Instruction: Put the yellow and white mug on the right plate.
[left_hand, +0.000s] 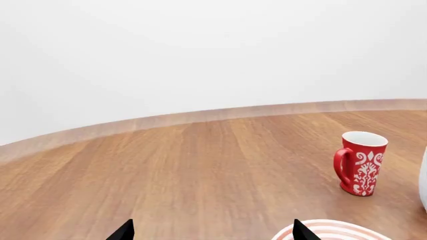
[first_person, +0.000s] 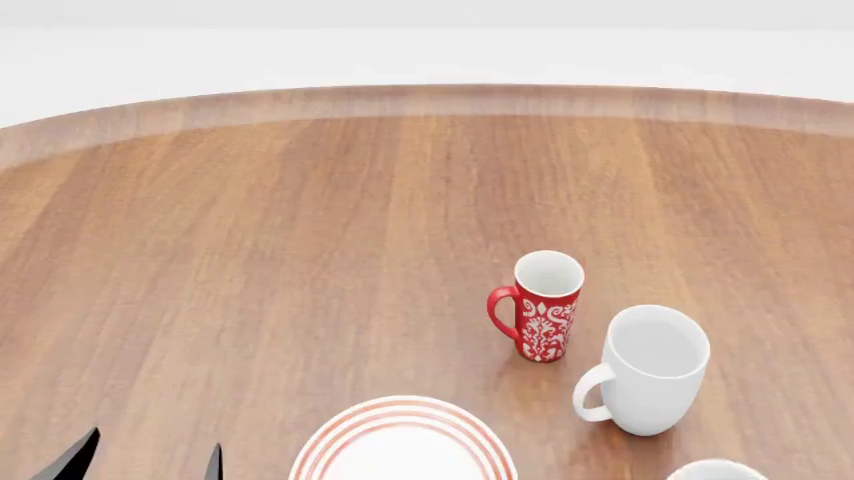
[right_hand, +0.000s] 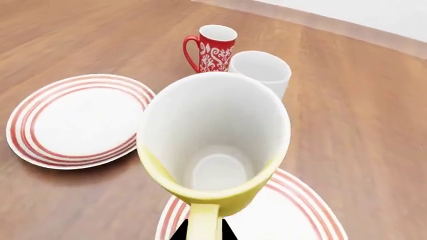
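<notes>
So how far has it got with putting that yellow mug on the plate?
The pickup looks done: in the right wrist view the yellow mug fills the frame, apparently held by its handle in the right gripper, above the right plate. In hand is carrying it over that plate. Left to do: lower it, set it down and let go. The left gripper is open and holds nothing.

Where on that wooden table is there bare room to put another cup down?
The wooden table is bare across its left half and far edge. It is crowded near the right: the red floral mug, tall white mug and red-ringed white plate sit close together.
</notes>
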